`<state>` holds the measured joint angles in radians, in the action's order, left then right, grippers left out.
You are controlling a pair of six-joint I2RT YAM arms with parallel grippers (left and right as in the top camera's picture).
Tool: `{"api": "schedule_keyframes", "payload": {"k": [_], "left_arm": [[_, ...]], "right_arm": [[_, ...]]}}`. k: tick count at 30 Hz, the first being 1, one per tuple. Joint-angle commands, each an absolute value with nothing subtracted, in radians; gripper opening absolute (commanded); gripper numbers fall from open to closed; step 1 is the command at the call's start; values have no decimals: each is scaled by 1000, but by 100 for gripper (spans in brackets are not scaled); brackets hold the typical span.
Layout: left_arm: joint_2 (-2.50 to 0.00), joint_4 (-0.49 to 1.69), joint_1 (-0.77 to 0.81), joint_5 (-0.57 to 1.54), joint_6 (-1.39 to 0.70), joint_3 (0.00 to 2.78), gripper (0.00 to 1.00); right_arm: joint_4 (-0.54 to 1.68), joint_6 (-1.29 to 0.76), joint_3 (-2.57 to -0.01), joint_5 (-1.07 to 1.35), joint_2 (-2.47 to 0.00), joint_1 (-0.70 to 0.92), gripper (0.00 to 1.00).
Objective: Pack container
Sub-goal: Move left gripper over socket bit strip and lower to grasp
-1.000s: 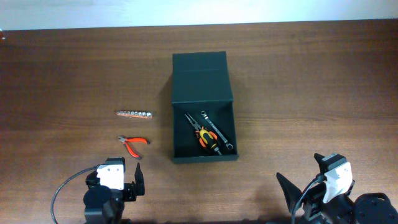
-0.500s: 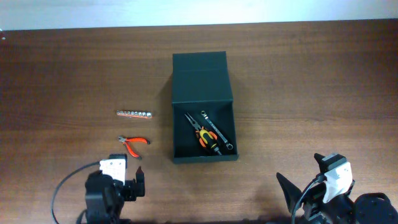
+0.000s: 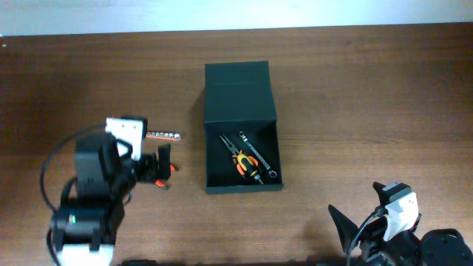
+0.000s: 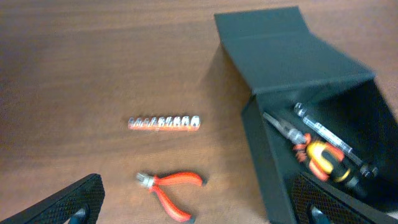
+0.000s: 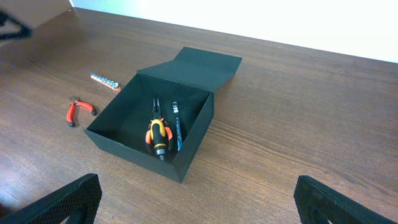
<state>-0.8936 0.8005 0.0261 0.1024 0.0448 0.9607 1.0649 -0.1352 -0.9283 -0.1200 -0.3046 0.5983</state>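
Over on the left, the left gripper (image 3: 160,165) hangs above the table (image 3: 369,89) with its black fingers spread wide and nothing between them. From above, it covers most of a small pair of red-handled pliers (image 4: 168,186). The pliers lie flat on the wood with their short metal nose pointing left. Just beyond them lies a socket rail (image 4: 164,123), a thin orange strip carrying a row of small, shiny silver sockets. The table itself is dark brown with a fine grain running side to side.

To the right of these tools, near the middle of the table, sits the container (image 3: 240,94). It is a dark green, matte, rectangular box with crisp square edges, far bigger than any of the tools. It looks like stiff card. Its hinged flap lid stands open, folded back on the far side, with a crease across it. The walls are straight and the inside is the same flat green.

Two tools lie on the bottom, towards the right side. One is a pair of long-nose pliers (image 3: 238,157) with orange and black grips. The other is a slim steel wrench (image 3: 257,159), which lies slantwise just beside them.

Further right, at the near edge of the table and well apart from the box, the right gripper (image 3: 360,207) is also fully spread and empty.
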Motion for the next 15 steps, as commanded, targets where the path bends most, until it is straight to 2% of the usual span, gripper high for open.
{"api": "schedule_keyframes", "payload": {"k": [1, 7, 15], "left_arm": [[-1045, 787, 30, 139, -36, 1084, 99], [-1275, 701, 30, 34, -297, 1192, 99], [-1507, 691, 29, -102, -799, 1236, 99]], "right_arm": [[1059, -148, -925, -136, -297, 595, 99], [1060, -148, -925, -136, -297, 595, 99], [1060, -148, -925, -136, -297, 595, 99]]}}
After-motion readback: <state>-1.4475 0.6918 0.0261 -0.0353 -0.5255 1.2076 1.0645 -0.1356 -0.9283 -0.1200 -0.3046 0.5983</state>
